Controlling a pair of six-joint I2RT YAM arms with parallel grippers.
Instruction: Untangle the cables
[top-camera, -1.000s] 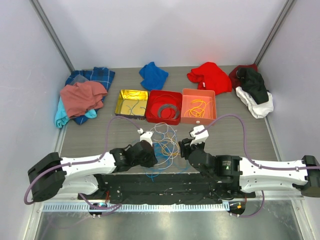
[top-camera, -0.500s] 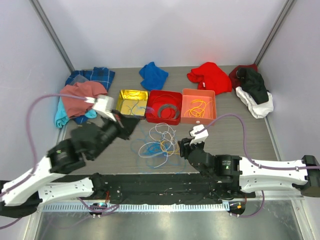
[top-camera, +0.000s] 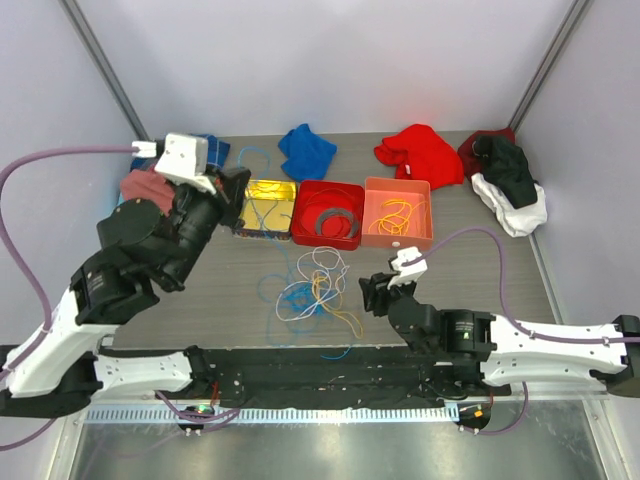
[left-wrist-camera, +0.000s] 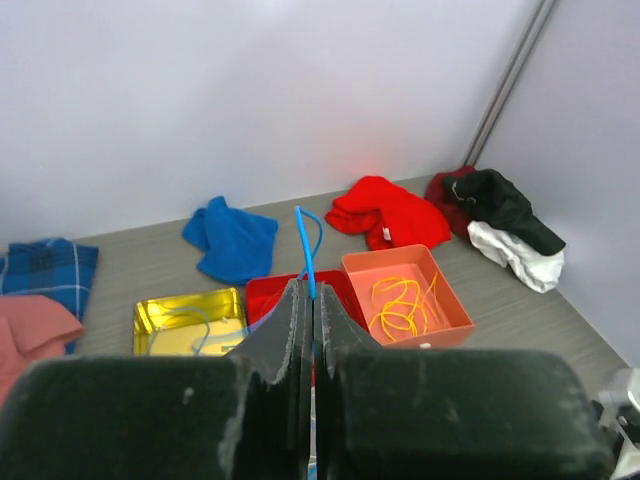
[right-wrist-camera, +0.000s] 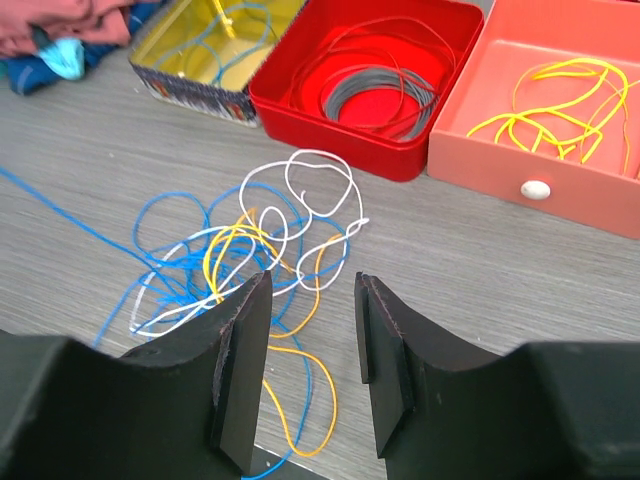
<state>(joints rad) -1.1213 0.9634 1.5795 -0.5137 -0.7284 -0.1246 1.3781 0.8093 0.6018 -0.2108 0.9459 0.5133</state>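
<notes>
Three open trays stand in a row at mid-surface: one yellow tray (top-camera: 268, 185) containing thin blue strands (right-wrist-camera: 222, 42), one red tray (top-camera: 327, 238) containing one flat grey ring (right-wrist-camera: 340, 95), and one orange tray (top-camera: 398, 183) containing loose yellow cables (top-camera: 397, 213). Four cloth heaps (top-camera: 420, 152) lie along the far edge of the surface (top-camera: 480, 270). One tangle of cables (top-camera: 315, 290), in white, blue and yellow-orange, lies on the surface in front of the trays. The left fingers (left-wrist-camera: 312, 295) are pressed fully together on one blue cable (left-wrist-camera: 306, 245), which arches past the tips and runs back down toward the tangle; they are raised above the left end of the yellow tray, well apart from the tangle. The right fingers (top-camera: 372, 292) stand partly open and grip nothing; they are low, just beside the right edge of the tangle, which in the right wrist view lies ahead of the gap and to its left. The number of cables in the tangle cannot be counted. The course of the blue cable from the left fingers to the tangle is hard to follow. The left arm covers part of the left-hand cloth heap.
</notes>
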